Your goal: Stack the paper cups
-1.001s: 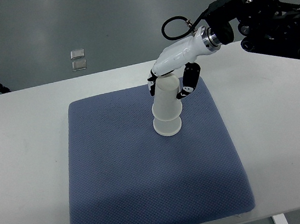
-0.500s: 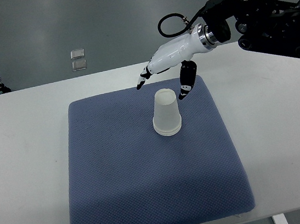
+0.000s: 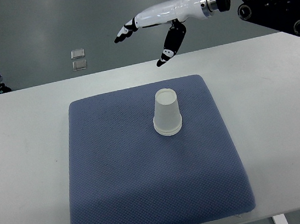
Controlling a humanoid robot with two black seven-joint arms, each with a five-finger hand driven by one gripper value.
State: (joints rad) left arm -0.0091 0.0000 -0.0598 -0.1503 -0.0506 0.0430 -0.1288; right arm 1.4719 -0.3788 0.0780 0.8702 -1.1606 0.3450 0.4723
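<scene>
My right hand point(image 3: 148, 32) hangs at twelve o'clock above the table's point(image 3: 282, 105) far edge, fingers point(image 3: 168, 51) spread and holding nothing; well apart from the paper cups point(image 3: 167, 113), which stand upside down as one nested stack at the blue pad's point(image 3: 149, 189) upper centre. I judge them light, thin-walled, easily crushed; best pinched softly round the mid-wall, not the rim; the pad looks soft, so a nudge could tip them. Open room lies all round, widest toward six o'clock.
</scene>
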